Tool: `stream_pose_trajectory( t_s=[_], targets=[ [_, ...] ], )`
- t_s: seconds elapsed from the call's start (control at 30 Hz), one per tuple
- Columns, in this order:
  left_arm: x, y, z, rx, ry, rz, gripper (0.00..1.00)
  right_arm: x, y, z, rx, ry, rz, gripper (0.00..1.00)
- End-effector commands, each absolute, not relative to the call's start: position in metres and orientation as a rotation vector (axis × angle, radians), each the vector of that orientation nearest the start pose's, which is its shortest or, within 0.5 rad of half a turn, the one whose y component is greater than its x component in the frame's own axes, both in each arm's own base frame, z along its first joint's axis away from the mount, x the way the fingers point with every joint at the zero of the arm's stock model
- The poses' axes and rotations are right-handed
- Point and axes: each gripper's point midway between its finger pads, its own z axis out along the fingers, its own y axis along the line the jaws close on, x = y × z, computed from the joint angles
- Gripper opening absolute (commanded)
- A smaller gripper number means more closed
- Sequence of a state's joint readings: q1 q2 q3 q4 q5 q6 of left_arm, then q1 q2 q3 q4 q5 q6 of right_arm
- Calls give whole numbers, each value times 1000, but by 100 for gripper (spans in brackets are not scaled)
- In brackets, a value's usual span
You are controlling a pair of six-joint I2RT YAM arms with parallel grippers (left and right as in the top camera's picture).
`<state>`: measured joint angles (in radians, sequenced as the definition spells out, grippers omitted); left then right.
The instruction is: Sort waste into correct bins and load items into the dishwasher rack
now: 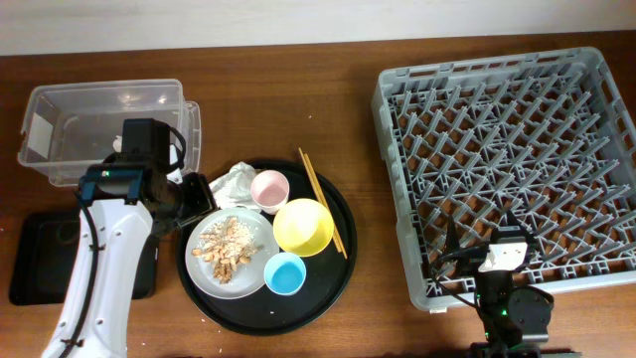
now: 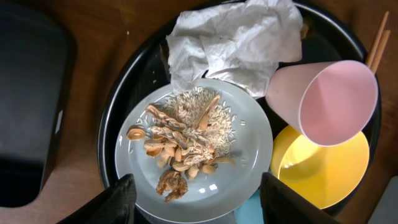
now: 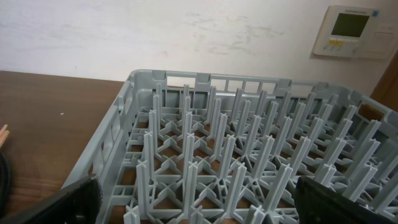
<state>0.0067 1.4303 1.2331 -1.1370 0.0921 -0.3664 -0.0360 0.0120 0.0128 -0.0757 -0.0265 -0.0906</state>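
My left gripper (image 1: 196,194) (image 2: 199,202) hangs open over the back-left rim of the pale plate (image 1: 204,270) (image 2: 249,155), one finger at either side of it. Beige food scraps (image 1: 227,244) (image 2: 183,143) are heaped on the plate. Behind it lie the crumpled white napkin (image 1: 234,182) (image 2: 233,40) and the pink cup (image 1: 269,189) (image 2: 329,102), and to its right the yellow bowl (image 1: 302,226) (image 2: 317,168), the light-blue cup (image 1: 285,273) and the chopsticks (image 1: 323,204) (image 2: 376,40). My right gripper (image 1: 482,244) (image 3: 199,208) stands open and empty at the front edge of the grey dishwasher rack (image 1: 507,149) (image 3: 205,155).
All the dishes sit on a large round black tray (image 1: 338,268). The clear tub (image 1: 99,114) stands at the back left, just behind my left arm. The shallow black rectangular tray (image 1: 35,264) (image 2: 25,112) lies at the front left.
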Motion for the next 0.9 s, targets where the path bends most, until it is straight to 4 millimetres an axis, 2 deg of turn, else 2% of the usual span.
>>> stream_pose_trajectory(
  t_s=[0.0, 0.17, 0.3, 0.47, 0.53, 0.63, 0.87],
  targets=[
    [279, -13, 128, -558, 2923, -164, 61, 246, -6, 156, -63, 1647, -88, 99],
    [271, -13, 104, -598, 2942, -161, 61, 246, -6, 156, -63, 1647, -87, 99],
    [275, -13, 99, -610, 2923, -166, 60, 246, -6, 156, -63, 1647, -87, 99],
    [299, -12, 100, -620, 2823, -193, 59, 246, -6, 156, -63, 1647, -87, 99],
    [308, -12, 98, -669, 2793, -206, 56, 246, -6, 156, -63, 1647, -88, 99],
    [320, -13, 87, -716, 2782, -215, 55, 246, -6, 156, -63, 1647, -88, 99],
    [332, -12, 59, -726, 2815, -203, 55, 246, -6, 156, -63, 1647, -88, 99]
  ],
)
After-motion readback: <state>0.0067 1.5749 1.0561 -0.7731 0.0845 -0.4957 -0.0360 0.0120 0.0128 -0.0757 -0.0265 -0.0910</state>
